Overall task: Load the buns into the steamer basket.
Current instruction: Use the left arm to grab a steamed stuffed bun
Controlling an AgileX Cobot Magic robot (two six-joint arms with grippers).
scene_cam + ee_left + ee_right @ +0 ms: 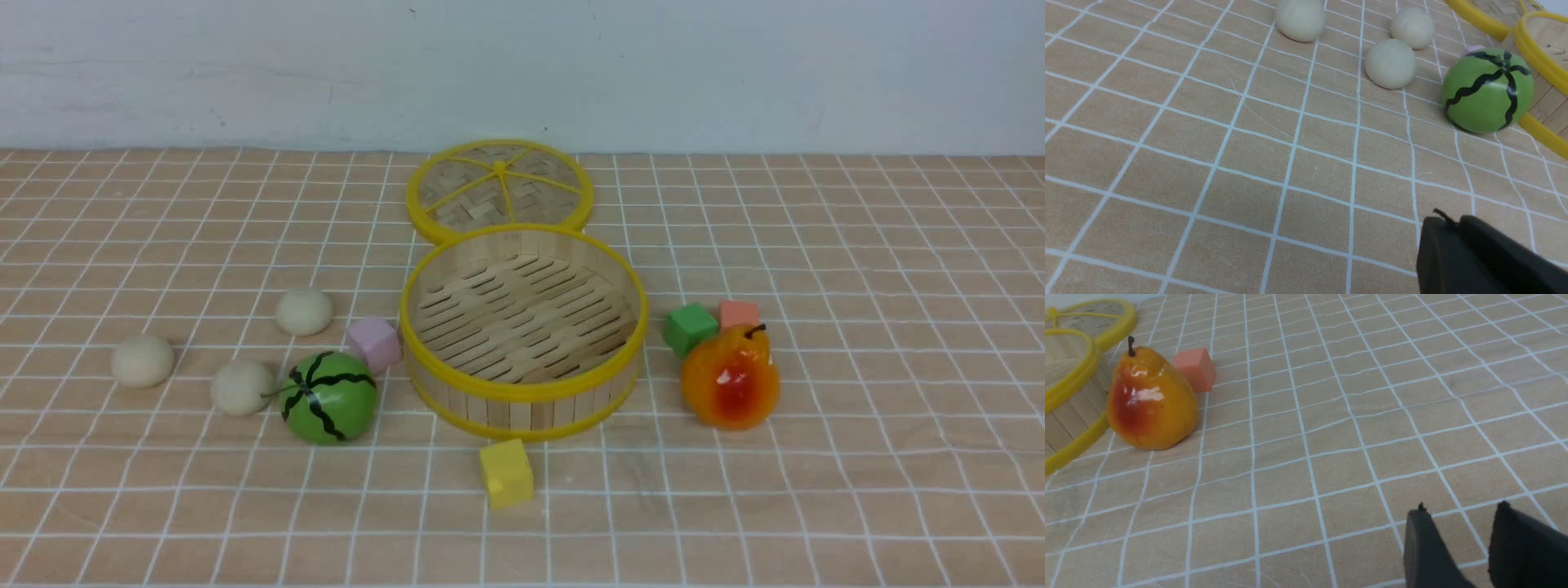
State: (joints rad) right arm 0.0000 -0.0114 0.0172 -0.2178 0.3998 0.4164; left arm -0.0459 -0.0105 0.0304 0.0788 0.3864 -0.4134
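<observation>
Three cream-white buns (304, 311) (143, 360) (242, 388) lie on the checked cloth, left of the round bamboo steamer basket (522, 412), whose slatted floor is bare. Neither arm shows in the front view. In the left wrist view my left gripper (1451, 220) is shut with nothing in it, low over the cloth and well short of the buns (1390, 63) (1412, 27) (1300, 18); the basket's rim (1527, 36) shows beyond them. My right gripper (1459, 512) is open and empty over bare cloth, far from the basket's rim (1069, 388).
A green striped watermelon ball (329, 398) and a pink cube (375, 344) sit between the buns and the basket. The woven lid (500, 189) lies behind the basket, a yellow cube (506, 473) in front. A pear (731, 377), green cube (690, 328) and salmon cube (739, 314) stand to its right.
</observation>
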